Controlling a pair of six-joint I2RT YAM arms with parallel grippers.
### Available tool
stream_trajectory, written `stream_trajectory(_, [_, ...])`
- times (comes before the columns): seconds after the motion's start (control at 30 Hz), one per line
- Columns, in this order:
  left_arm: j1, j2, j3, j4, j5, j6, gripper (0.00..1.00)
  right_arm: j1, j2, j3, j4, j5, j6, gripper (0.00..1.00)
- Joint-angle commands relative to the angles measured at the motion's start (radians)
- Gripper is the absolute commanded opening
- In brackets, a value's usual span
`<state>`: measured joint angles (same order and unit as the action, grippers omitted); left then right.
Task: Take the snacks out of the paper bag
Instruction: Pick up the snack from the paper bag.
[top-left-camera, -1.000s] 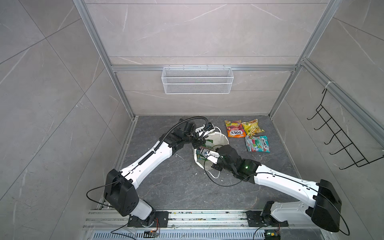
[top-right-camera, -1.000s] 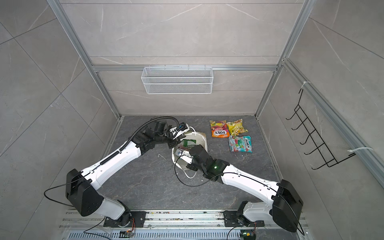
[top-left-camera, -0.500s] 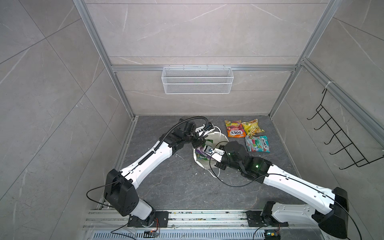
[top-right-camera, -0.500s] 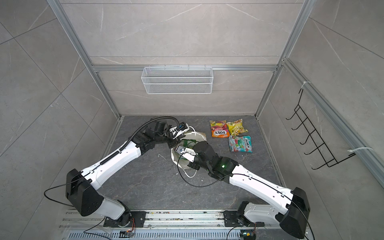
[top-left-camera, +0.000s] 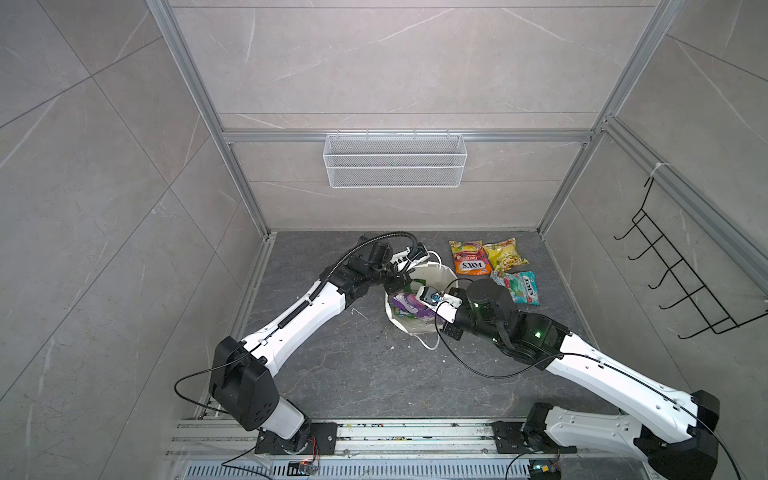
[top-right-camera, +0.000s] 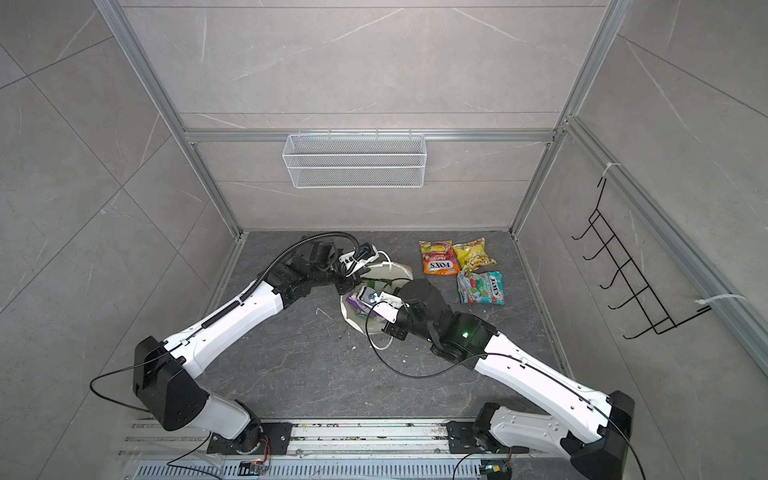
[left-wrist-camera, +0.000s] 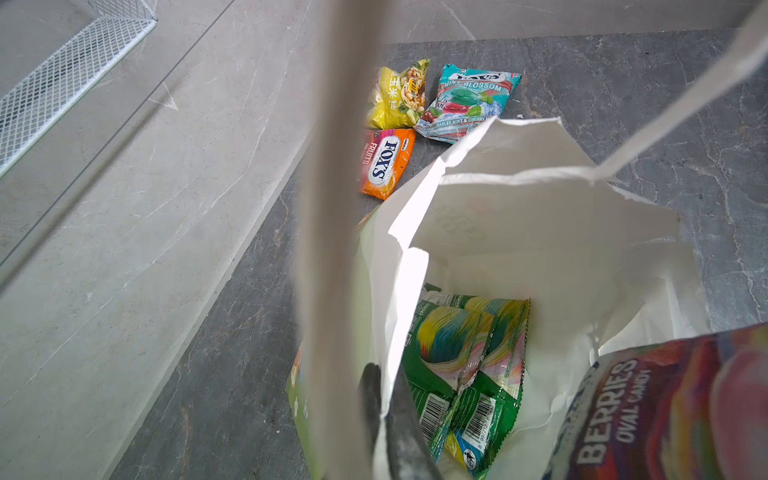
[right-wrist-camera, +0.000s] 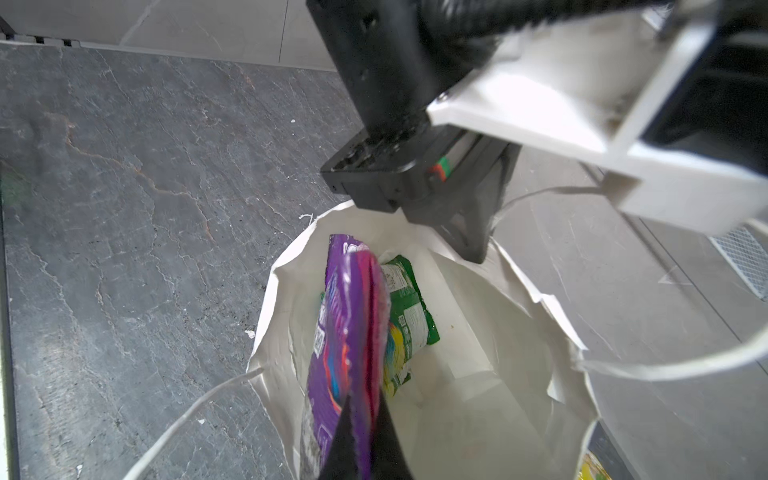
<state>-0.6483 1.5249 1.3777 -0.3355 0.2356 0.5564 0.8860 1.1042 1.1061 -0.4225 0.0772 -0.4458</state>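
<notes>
Both arms wear white shells on their long links, dotted with small screws, and chunky black housings at the joints. The left arm (top-left-camera: 299, 320) has a ribbed black hose (top-left-camera: 374, 240) arching over its wrist. The right arm (top-left-camera: 602, 374) trails a thin black cable (top-left-camera: 490, 376) and shows a green light (top-left-camera: 539, 333) on its dark wrist. White camera brackets (top-left-camera: 448, 309) sit behind the left tool (left-wrist-camera: 384, 399) and the right tool (right-wrist-camera: 365, 415), both slim and dark.

Grey marble-look wall tiles (top-left-camera: 374, 62), aluminium framing (top-left-camera: 270, 136), dark slate floor (top-left-camera: 374, 374); white wire-mesh basket (top-left-camera: 395, 160) upper centre (black hook rack (top-left-camera: 685, 282) right).
</notes>
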Motion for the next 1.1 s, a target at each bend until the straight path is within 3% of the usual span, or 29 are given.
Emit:
stream_trajectory(0.0, [-0.001, 0.007, 0.039, 0.013, -0.026, -0.011, 0.00, -0.040, -0.031, 0.077, -0.014, -0.050, 0.076, 0.00])
stream_trajectory(0.33, [-0.001, 0.010, 0.034, 0.033, -0.077, -0.024, 0.00, -0.144, -0.096, 0.112, -0.003, -0.210, 0.181, 0.00])
stream_trajectory(0.63, [-0.001, 0.000, 0.021, 0.060, -0.123, -0.034, 0.00, -0.171, -0.155, 0.147, -0.019, -0.249, 0.205, 0.00])
stream_trajectory(0.83, [-0.001, -0.008, 0.018, 0.062, -0.148, -0.032, 0.00, -0.177, -0.211, 0.153, -0.021, -0.202, 0.206, 0.00])
stream_trajectory(1.07, [0.000, -0.025, 0.005, 0.086, -0.200, -0.030, 0.00, -0.190, -0.243, 0.154, -0.001, -0.023, 0.230, 0.00])
